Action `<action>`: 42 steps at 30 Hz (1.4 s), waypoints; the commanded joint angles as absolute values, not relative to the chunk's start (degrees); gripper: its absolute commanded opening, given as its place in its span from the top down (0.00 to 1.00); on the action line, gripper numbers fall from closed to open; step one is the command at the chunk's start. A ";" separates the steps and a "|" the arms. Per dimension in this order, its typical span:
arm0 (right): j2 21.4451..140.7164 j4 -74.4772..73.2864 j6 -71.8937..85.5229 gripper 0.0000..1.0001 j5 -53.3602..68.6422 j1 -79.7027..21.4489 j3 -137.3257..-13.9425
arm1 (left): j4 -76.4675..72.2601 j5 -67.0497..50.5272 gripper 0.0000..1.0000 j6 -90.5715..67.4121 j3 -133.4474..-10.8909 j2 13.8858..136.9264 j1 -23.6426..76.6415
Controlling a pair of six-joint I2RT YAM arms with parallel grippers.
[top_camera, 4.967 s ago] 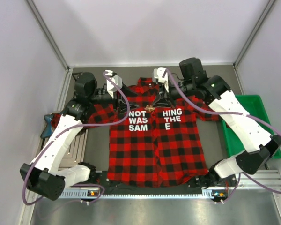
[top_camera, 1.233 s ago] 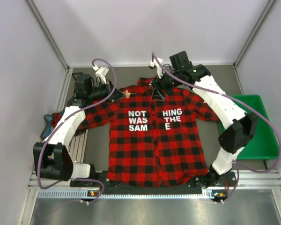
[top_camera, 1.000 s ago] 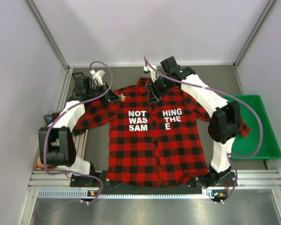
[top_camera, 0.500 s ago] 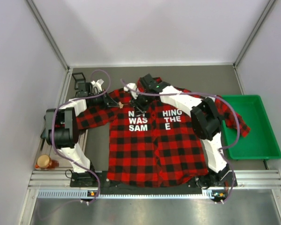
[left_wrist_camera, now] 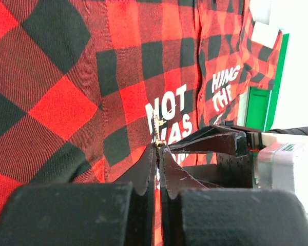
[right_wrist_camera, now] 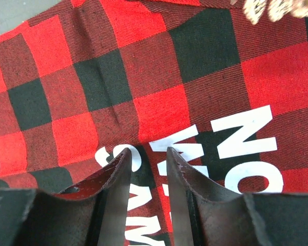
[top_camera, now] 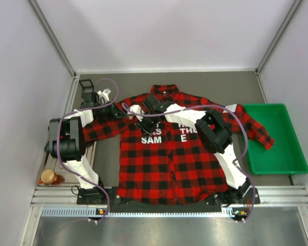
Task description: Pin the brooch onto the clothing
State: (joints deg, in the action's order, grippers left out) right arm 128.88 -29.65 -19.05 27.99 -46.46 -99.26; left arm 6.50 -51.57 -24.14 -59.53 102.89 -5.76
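The clothing (top_camera: 169,164), a red-and-black plaid shirt with white lettering, lies spread flat on the table. My left gripper (top_camera: 124,114) hovers over the shirt's left chest. In the left wrist view its jaws (left_wrist_camera: 158,147) are shut on the brooch (left_wrist_camera: 156,125), a tiny pale pin sticking out of the fingertips, seen edge-on. My right gripper (top_camera: 143,125) reaches across over the "NOT WAS SAM" letters, right beside the left one. Its fingertips (right_wrist_camera: 147,150) stand a little apart with only the shirt (right_wrist_camera: 154,66) showing between them. One of its dark fingers (left_wrist_camera: 215,143) shows in the left wrist view.
A green tray (top_camera: 285,154) sits at the right, with the shirt's right sleeve (top_camera: 256,128) draped over its edge. A round orange-brown object (top_camera: 47,177) lies at the left near the rail. A black stand (top_camera: 86,87) is at the back left. Walls close in on three sides.
My right arm swung left from the collar to the lettering and its jaws widened. My left gripper closed on the brooch and carried it a little to the left.
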 commanded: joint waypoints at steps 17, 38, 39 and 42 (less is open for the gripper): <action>121.22 -29.09 -15.30 0.61 35.94 -50.63 -85.69 | 2.81 -53.61 1.00 -23.64 -52.82 98.88 -6.33; 128.49 -29.01 15.19 0.50 18.11 -40.60 -110.65 | -2.37 -51.68 1.00 -26.89 -53.88 99.93 -6.24; 128.93 -28.92 16.16 0.50 17.32 -40.61 -111.35 | -2.29 -51.94 1.00 -26.72 -53.53 99.84 -6.24; 131.13 -28.30 18.54 0.51 17.66 -40.60 -112.93 | 1.65 -51.77 1.00 -23.65 -54.40 100.28 -6.33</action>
